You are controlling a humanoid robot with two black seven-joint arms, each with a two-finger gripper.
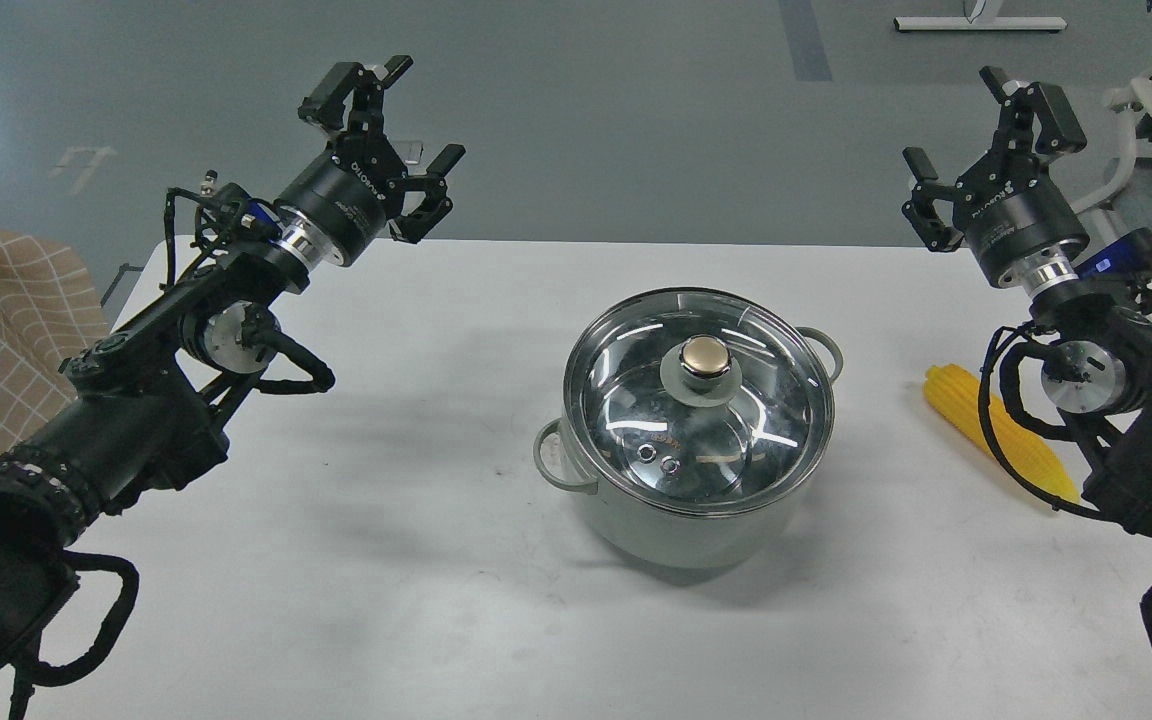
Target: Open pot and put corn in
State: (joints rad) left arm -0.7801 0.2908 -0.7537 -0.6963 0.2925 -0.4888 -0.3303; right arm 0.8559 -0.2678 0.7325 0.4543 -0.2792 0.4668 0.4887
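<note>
Both tools, left tool (391,150) and right tool (991,150), wide open, empty. Pot (696,500) mid-surface, lid (698,400) on. Corn (996,428) right of pot. Grab knob (704,356) straight down, lift slowly.

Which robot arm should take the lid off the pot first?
Probably the left. The glass lid still covers the pot. The left claw is open and empty, with bare table toward the knob. The right claw, also open, is nearer the corn, so it suits that step.
</note>
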